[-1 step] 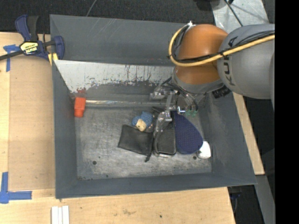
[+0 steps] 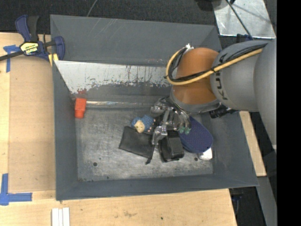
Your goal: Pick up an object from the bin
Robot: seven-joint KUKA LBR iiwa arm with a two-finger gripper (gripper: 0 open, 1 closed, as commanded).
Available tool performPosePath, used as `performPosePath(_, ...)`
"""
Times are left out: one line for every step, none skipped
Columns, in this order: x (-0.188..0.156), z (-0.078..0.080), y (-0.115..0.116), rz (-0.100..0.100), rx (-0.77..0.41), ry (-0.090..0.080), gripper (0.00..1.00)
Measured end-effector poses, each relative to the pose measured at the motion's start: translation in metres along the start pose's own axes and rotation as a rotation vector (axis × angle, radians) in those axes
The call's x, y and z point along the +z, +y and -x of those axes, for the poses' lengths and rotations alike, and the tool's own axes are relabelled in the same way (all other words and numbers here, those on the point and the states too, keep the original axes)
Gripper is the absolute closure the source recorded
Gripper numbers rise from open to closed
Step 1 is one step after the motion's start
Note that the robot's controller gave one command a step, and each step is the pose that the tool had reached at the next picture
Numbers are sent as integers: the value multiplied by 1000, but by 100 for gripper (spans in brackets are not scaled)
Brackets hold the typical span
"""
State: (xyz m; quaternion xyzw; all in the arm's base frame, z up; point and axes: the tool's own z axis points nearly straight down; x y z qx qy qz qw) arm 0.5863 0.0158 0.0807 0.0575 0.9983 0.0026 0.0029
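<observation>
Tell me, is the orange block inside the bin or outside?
Inside. The orange block lies on the floor of the grey bin, at its left, by the back wall.

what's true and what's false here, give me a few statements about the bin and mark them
The orange block lies alone at the left of the bin. True.
The gripper is above the orange block. False: it is right of the middle, beside a small blue toy.
A dark blue oval thing lies right of the gripper. True.
The small white thing lies in the front left corner. False: it is beside the dark blue oval thing.
</observation>
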Motion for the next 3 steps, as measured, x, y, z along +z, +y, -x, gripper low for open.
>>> performPosePath(-3,2,-1,-2,-1,-4,100)
performPosePath(0,-27,49,-10,-272,-28,100)
performPosePath(-175,-28,56,-4,-384,-7,100)
